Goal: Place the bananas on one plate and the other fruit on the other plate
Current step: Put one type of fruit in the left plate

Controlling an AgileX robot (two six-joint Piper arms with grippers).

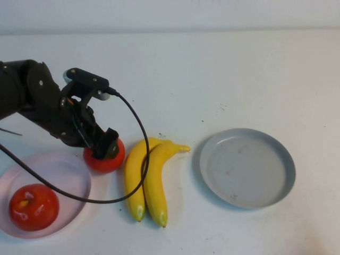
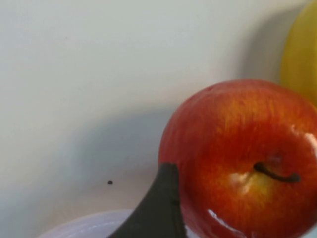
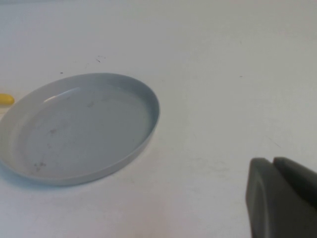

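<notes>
Clearly, left gripper reaches for the glossy red apple (right gripper parked, jaws together); loose grip risks rolling toward yellow bananas at three o'clock.

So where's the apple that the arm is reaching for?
In the high view the apple sits left of centre, under the left gripper, between the pink plate and the bananas.

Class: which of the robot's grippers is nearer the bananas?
Left. The left gripper sits on an apple right beside the bananas; the right gripper stays beyond the grey plate.
</notes>
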